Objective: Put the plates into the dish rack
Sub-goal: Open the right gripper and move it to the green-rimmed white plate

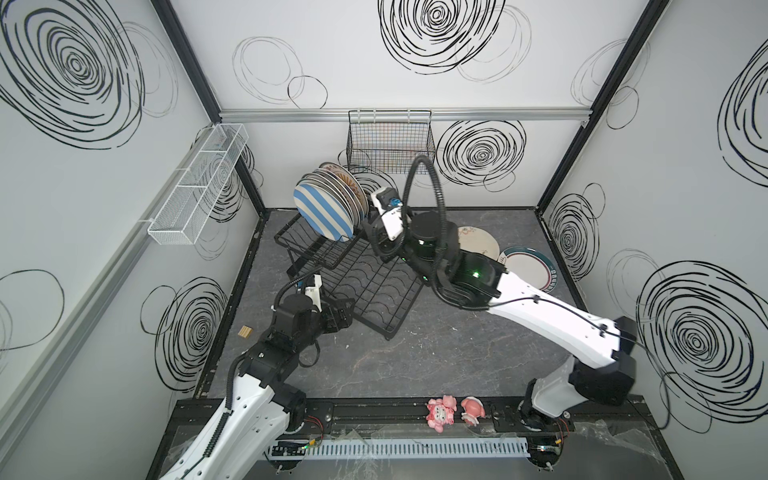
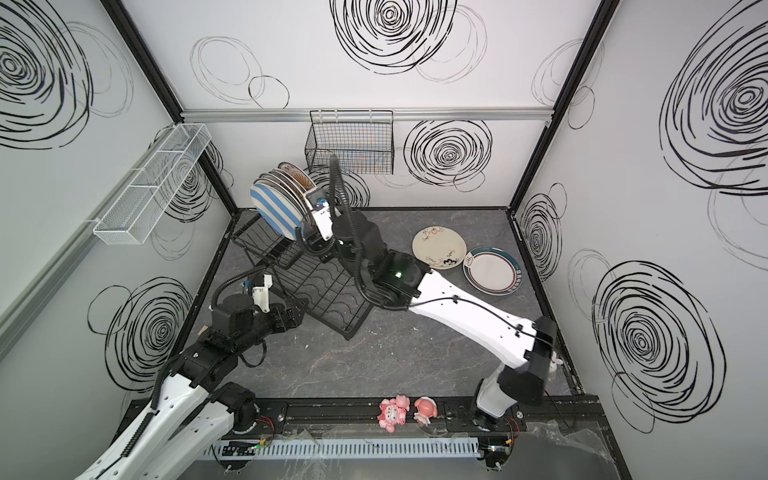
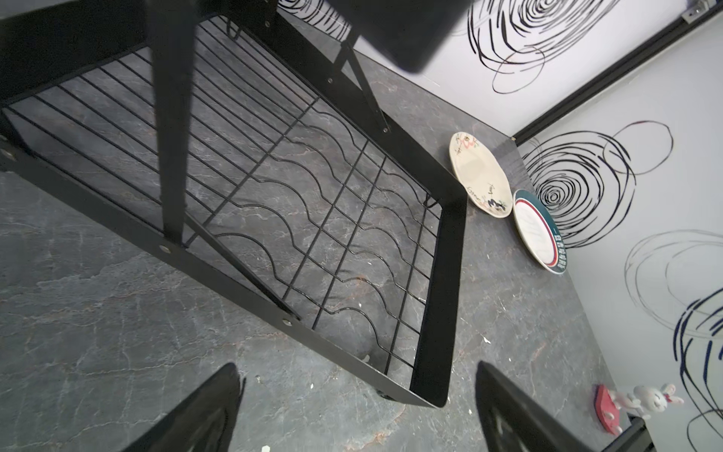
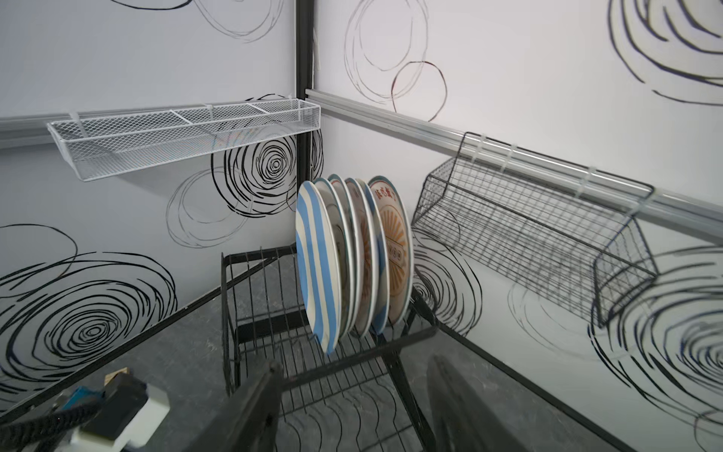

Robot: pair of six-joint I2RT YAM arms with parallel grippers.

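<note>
Red characters run round the rim of an orange sunburst plate (image 4: 397,250), too skewed to read. The teal-rimmed plate (image 2: 492,270) carries small white marks along its rim, and the cream plate (image 2: 438,247) has little drawings with scraps of script. Both are too small to make out.

The dish rack (image 3: 436,305) sits toward the table's far left corner, its long axis running diagonally from that corner toward the middle, with the raised basket at the corner end. Six plates stand on edge in that basket, leaning slightly. A blue-striped plate (image 4: 317,266) is at the end of the row nearer the left edge and the sunburst plate at the end nearer the far edge. Those between show only their rims. The wavy lower tray holds nothing.

The cream and teal-rimmed plates lie flat near the far right corner, rims meeting. In a top view the right arm covers part of the cream one.

The right claw (image 4: 354,366) is spread wide and empty, near the standing row. The left claw (image 3: 356,368) is also wide and empty, just beside the lower tray's near corner.
</note>
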